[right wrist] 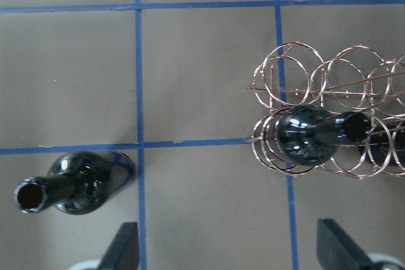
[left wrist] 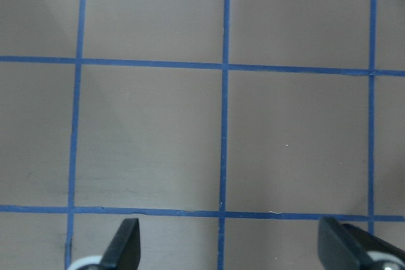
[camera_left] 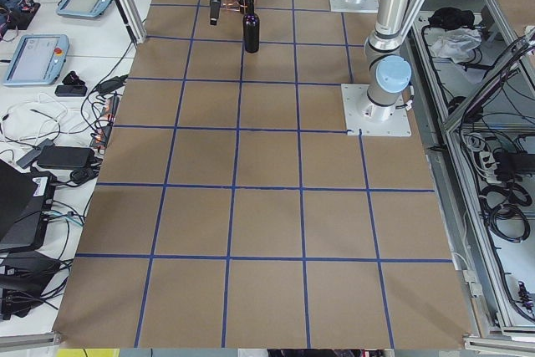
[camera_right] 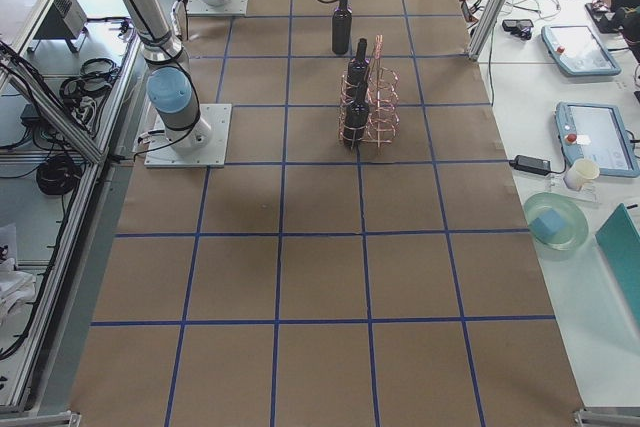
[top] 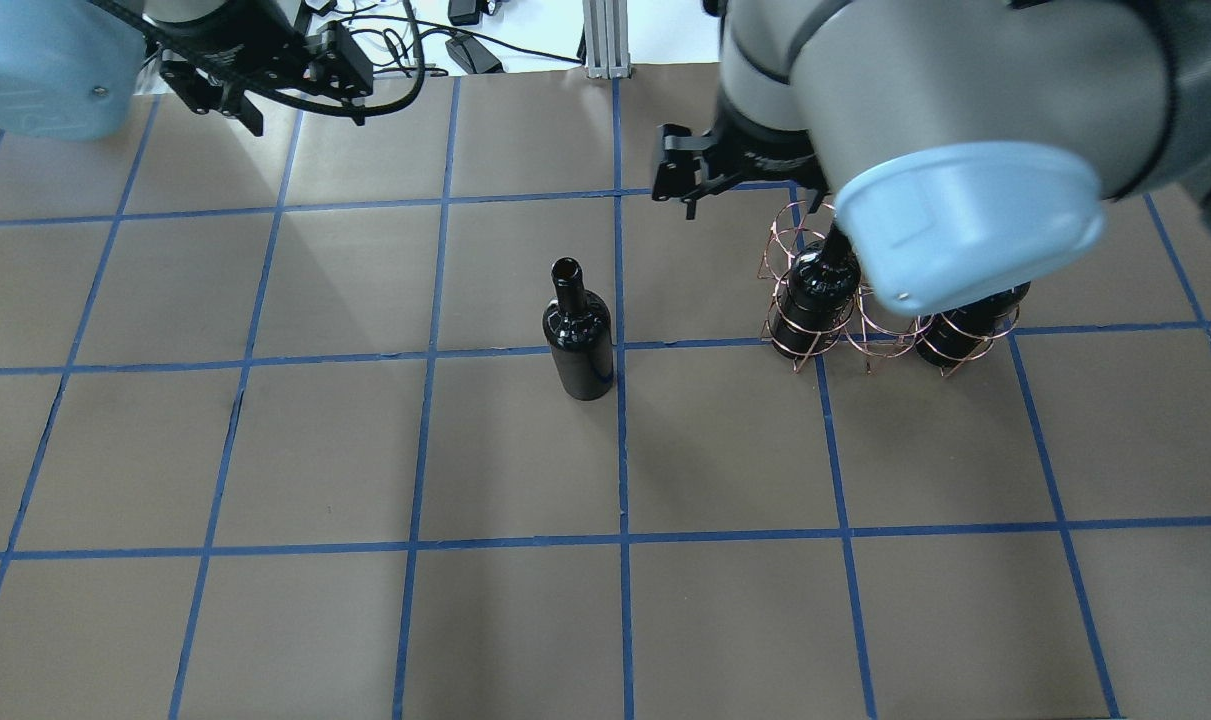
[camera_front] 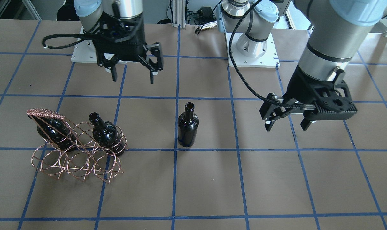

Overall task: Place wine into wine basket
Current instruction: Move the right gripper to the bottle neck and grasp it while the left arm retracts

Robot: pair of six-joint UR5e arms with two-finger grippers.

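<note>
One black wine bottle (camera_front: 188, 127) stands upright and alone on the table's middle; it also shows in the overhead view (top: 577, 335) and at the lower left of the right wrist view (right wrist: 69, 188). The copper wire basket (camera_front: 78, 159) stands apart from it, toward the robot's right, and holds two identical bottles (camera_front: 105, 132) (camera_front: 52, 127) in its back row. My right gripper (camera_front: 132, 78) is open and empty, above the table between the basket and the lone bottle, nearer the robot. My left gripper (camera_front: 286, 127) is open and empty, off to the bottle's other side.
The brown table top (top: 465, 600) carries a blue tape grid. Both arm bases (camera_front: 252, 48) stand at the robot's edge of the table. The basket's front row of rings (right wrist: 297, 77) holds nothing. Cables and controllers lie beyond the table's edges.
</note>
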